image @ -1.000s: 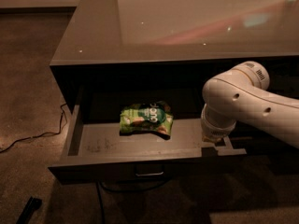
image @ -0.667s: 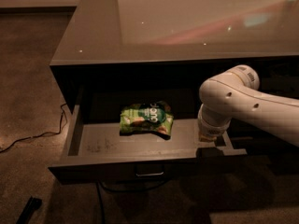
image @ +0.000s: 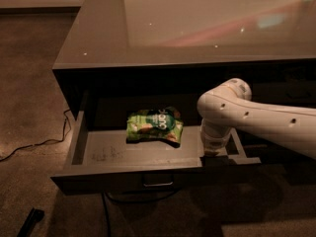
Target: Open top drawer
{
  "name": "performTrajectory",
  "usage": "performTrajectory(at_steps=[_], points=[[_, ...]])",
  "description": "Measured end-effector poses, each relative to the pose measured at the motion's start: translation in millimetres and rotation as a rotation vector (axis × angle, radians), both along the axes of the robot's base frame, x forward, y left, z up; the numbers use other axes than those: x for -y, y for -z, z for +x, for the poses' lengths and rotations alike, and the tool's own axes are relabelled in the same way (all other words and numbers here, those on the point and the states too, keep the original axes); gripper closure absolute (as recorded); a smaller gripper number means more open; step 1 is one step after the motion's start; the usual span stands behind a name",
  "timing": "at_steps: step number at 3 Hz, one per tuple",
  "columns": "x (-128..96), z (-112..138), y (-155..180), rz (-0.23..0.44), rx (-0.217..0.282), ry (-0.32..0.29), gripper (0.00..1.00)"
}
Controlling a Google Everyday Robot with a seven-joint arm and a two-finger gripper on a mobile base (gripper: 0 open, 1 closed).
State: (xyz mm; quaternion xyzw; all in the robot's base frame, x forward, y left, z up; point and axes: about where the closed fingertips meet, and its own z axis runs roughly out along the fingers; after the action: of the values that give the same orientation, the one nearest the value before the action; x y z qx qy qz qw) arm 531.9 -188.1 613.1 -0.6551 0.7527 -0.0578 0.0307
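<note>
Top drawer of a dark cabinet, standing pulled well out from under the glossy countertop, toward the camera. Its tall front is dark grey-black with a small metal bail handle at the centre. The inner walls and floor are lighter grey, and the bare floor shows faint scuffs. A green snack bag lies flat near the middle of the floor, towards the back. The white arm enters from the right and bends down. Its gripper sits at the drawer's front rim, right of centre and well apart from the handle. Whether the gripper is spread or closed cannot be told, since the wrist hides it. Whether the task is done or still under way cannot be told either, so the risk may lie in the pull or in the retreat. A gripper caught on the rim could rack the drawer sideways or nudge it back in, and a leftward swing inside the drawer could sweep the bag.
</note>
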Motion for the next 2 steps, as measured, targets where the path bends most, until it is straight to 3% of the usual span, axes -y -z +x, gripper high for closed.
performTrajectory(at_steps=[2], points=[[13, -16, -7, -0.099, -0.004, 0.053, 1.0]])
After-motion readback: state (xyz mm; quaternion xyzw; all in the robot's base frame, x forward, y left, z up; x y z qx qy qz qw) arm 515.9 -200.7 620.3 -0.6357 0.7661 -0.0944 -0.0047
